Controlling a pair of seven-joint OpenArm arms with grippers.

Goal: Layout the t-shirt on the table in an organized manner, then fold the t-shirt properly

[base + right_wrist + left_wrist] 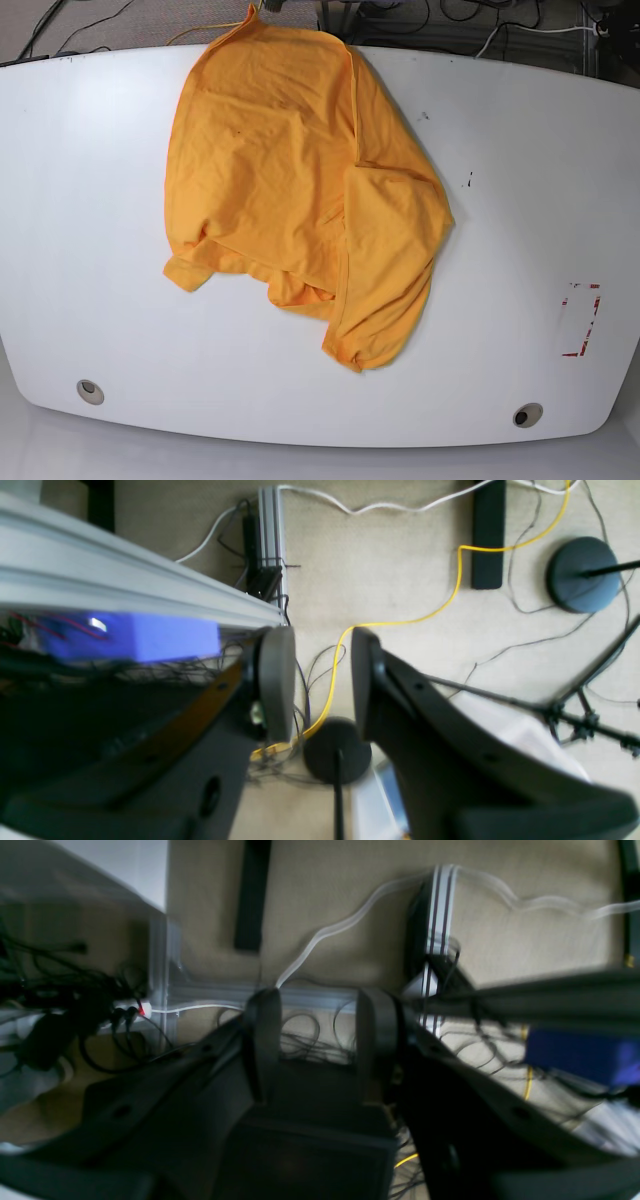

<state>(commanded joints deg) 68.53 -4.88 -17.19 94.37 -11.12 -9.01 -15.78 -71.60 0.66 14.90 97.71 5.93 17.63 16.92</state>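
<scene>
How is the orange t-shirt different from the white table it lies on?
The t-shirt is bright orange; the table is glossy white. The t-shirt is soft and rumpled, with part folded over itself, while the table is flat and smooth. The t-shirt covers only the middle, with its top reaching the table's far edge; the table is far wider. The table has two round holes and a red mark; the t-shirt shows neither. Neither gripper touches them.

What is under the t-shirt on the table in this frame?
The t-shirt lies crumpled directly on the white table, its far edge hanging over the back rim. Whatever lies beneath the cloth is covered; nothing else shows.
</scene>
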